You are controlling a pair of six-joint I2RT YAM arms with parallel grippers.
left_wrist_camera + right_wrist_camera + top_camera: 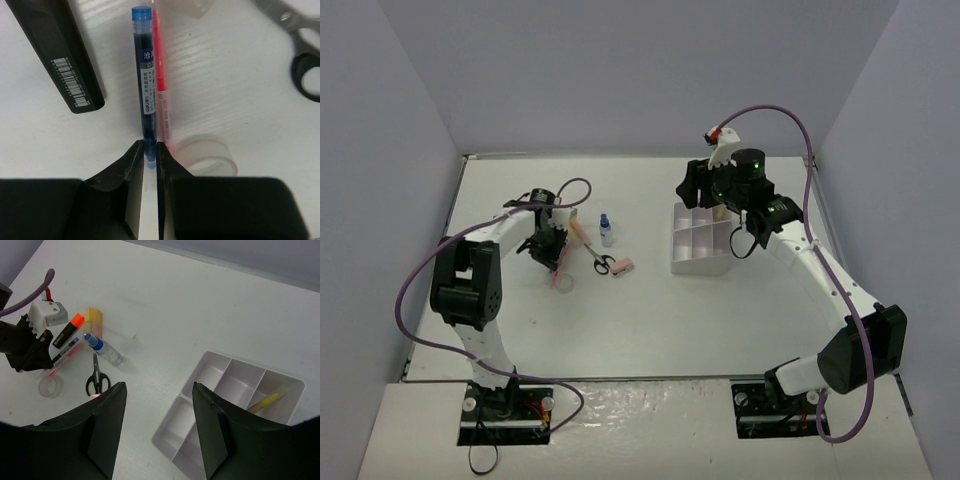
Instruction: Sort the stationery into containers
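My left gripper [150,145] is shut on the near end of a blue pen [146,85] that lies on the table against a pink highlighter [163,100]. A clear tape ring [207,156] sits just right of the jaws, with black-handled scissors [302,60] further right. My right gripper [159,385] is open and empty above the white organiser tray [197,385]. A thin yellow stick [264,401] lies in a far compartment. The blue-capped bottle [606,231], scissors [601,262] and pink stapler [622,267] lie between the arms.
A black marker with an orange cap [69,330] and a barcode [65,65] lies left of the blue pen. A yellowish-pink block [93,321] lies by the bottle's cap [90,339]. The tray [682,262] stands right of centre, under my right gripper [695,185].
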